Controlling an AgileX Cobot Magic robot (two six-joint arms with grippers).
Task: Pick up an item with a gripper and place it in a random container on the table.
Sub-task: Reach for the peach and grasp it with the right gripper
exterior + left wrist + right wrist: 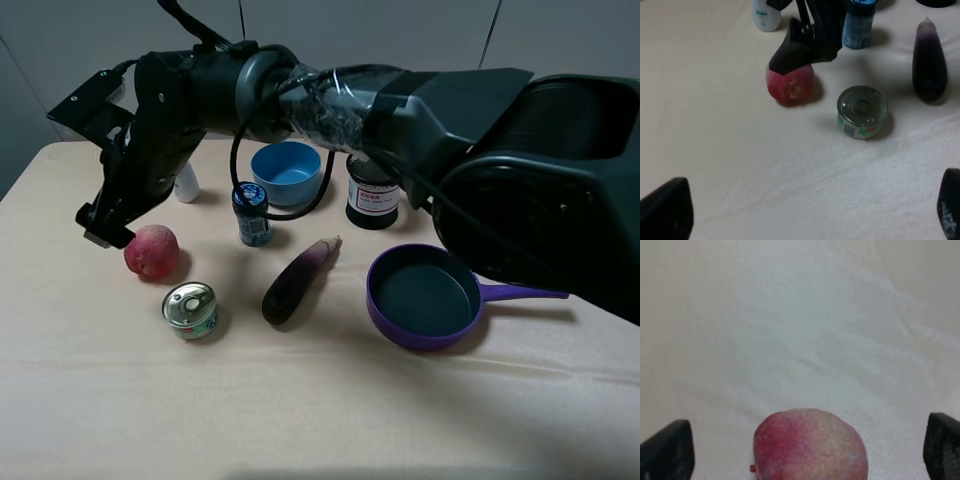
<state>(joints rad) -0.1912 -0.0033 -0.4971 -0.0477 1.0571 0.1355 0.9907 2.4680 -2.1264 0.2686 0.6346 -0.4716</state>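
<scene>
The red-pink peach (152,251) rests on the beige table (320,410) at the left. My right gripper (104,226), on the big black arm reaching across from the right, hovers just above and left of the peach. In the right wrist view the gripper (805,460) is open, with its fingers (667,450) wide on either side of the peach (810,437) and apart from it. The left wrist view shows the peach (790,87) under that gripper (800,50). My left gripper (807,212) is open and empty, away from the peach. The purple pan (377,305) sits empty at the right.
A silver tin can (190,309) stands just right of and in front of the peach, and a dark eggplant (298,280) lies in the middle. Behind them are a white bottle (186,185), a small blue bottle (252,213), a blue bowl (287,172) and a black jar (372,195).
</scene>
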